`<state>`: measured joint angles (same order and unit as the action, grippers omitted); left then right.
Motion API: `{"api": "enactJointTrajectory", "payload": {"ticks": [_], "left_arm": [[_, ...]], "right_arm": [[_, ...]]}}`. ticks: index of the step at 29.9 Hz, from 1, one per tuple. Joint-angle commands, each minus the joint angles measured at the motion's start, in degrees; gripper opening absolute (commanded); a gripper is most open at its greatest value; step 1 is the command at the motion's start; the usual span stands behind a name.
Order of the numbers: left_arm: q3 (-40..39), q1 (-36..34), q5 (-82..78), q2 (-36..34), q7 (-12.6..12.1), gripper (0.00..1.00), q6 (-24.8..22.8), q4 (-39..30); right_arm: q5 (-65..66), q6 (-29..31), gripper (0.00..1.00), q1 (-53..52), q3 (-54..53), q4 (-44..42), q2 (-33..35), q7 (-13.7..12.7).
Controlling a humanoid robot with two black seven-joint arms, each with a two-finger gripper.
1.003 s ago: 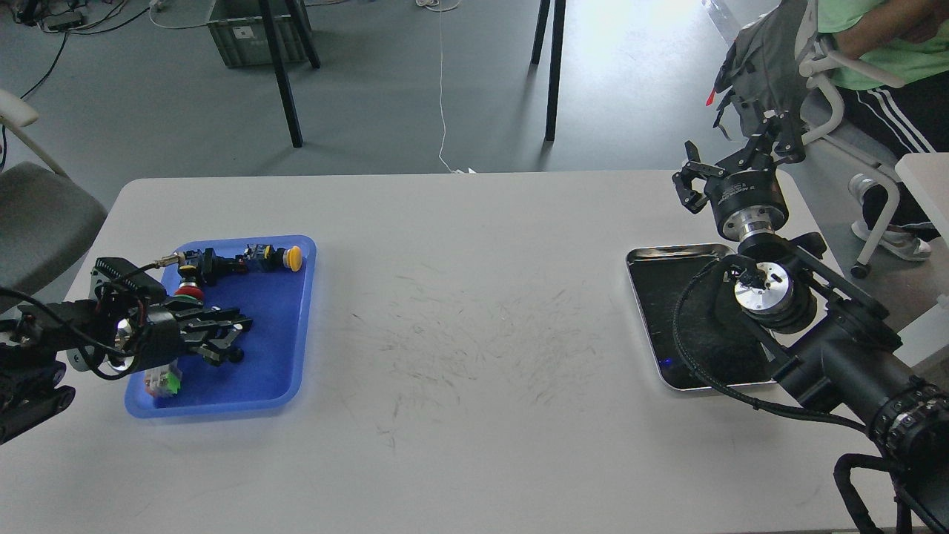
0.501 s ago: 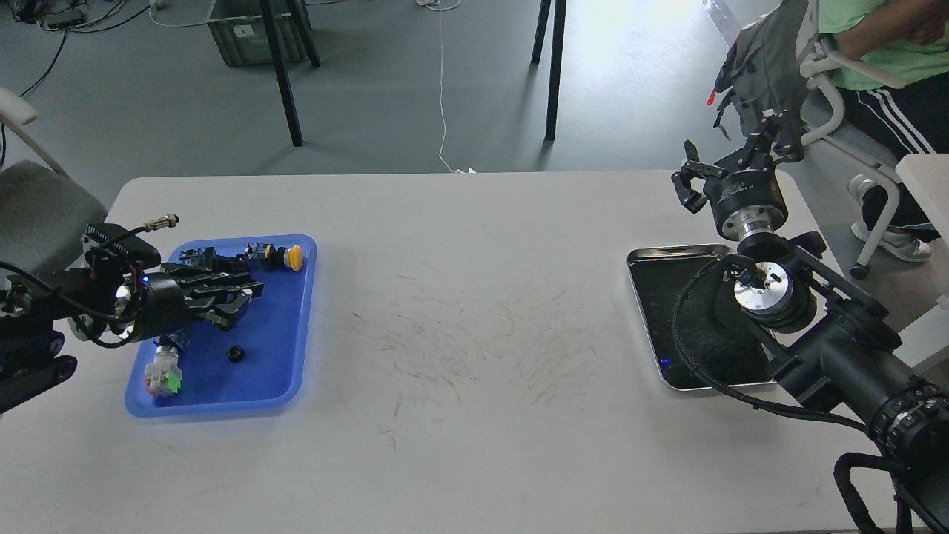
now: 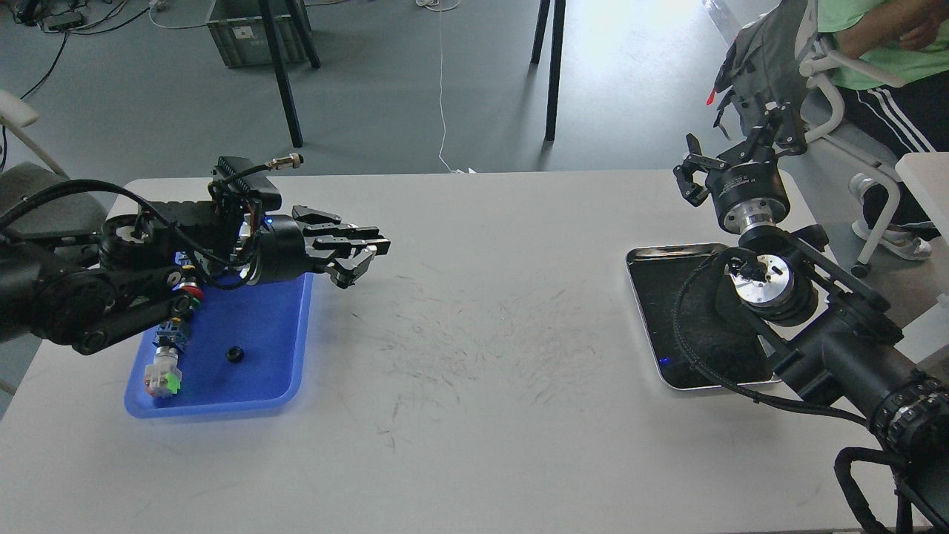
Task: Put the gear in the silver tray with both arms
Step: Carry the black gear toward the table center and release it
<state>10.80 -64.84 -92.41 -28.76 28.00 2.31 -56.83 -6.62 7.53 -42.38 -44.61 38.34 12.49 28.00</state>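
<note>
The silver tray (image 3: 662,319) lies at the table's right side, partly covered by my right arm. My right gripper (image 3: 738,153) is open and empty, held up beyond the tray's far edge near the table's back right corner. A small black gear (image 3: 235,354) lies on the floor of the blue tray (image 3: 295,374) at the left. My left gripper (image 3: 365,258) hovers over the bare table just right of the blue tray, pointing right. Its fingers look closed together and I see nothing between them.
The blue tray also holds a white and green part (image 3: 163,375) and a red button part (image 3: 192,291), mostly hidden by my left arm. A seated person and a chair with a bag (image 3: 764,67) are just past the table's right corner.
My left gripper rose out of the blue tray and swung up and right over the table. The small black gear stayed on the tray floor. The right arm barely moved.
</note>
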Motion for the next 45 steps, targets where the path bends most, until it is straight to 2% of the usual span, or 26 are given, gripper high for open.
{"api": "enactJointTrajectory", "payload": {"ticks": [1, 13, 18, 30, 45], "left_arm": [[0.4, -0.2, -0.1, 7.3, 0.0, 0.21, -0.3, 2.2], [4.6, 4.3, 0.4, 28.6, 0.0, 0.21, -0.2, 15.8], [4.7, 5.4, 0.4, 28.8, 0.0, 0.21, -0.2, 20.7], [4.6, 6.9, 0.6, 28.8, 0.0, 0.23, -0.3, 21.1], [3.3, 3.8, 8.9, 28.8, 0.0, 0.44, -2.9, 20.2]], "right_arm": [[0.4, -0.1, 0.99, -0.1, 0.1, 0.0, 0.1, 0.0], [0.9, -0.8, 0.99, -1.0, 2.6, -0.1, 1.6, 0.0], [0.9, -0.8, 0.99, -1.0, 2.8, -0.2, 1.6, 0.0], [0.9, -0.8, 0.99, -0.9, 2.8, -0.2, 1.7, 0.0], [1.8, -0.8, 0.99, -1.1, 4.0, -0.1, 1.7, 0.0]]}}
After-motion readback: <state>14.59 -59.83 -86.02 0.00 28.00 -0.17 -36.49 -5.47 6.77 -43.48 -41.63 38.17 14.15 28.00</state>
